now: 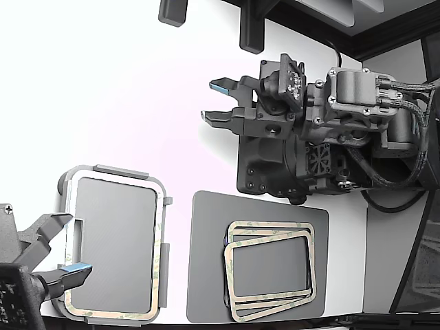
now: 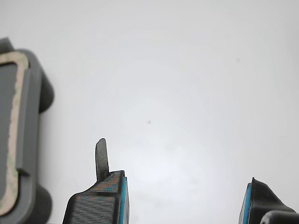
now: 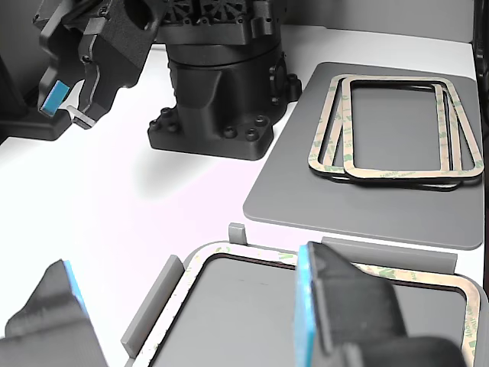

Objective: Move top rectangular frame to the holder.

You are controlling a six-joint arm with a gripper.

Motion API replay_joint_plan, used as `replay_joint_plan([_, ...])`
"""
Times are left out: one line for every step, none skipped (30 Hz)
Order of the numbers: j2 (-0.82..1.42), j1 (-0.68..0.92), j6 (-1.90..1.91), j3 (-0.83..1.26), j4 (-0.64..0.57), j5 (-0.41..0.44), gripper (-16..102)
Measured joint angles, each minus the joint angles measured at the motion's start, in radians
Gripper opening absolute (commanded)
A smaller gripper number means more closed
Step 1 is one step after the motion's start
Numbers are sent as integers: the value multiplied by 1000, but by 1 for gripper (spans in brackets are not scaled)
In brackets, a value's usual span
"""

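Nearby: dark mat (image 1: 206,275) with frame stack (image 1: 269,269) | tool (image 2: 184,198) open, empty

The gripper (image 2: 184,200) looks like matt black printed plastic, finely ribbed, with smooth blue pads (image 2: 123,198); the holder (image 1: 162,206) is matt light grey plastic; the top rectangular frame (image 1: 271,270) is thin, papery, beige, flecked green; the mat (image 1: 206,275) is dull dark grey; the table (image 1: 117,89) is smooth, faintly glossy white.

frame (image 1: 159,275) in holder (image 1: 113,171), stack (image 1: 271,269) on mat (image 1: 206,261)
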Motion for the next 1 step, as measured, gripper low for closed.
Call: replay_joint_plan([0,0,0,0,0,0,100])
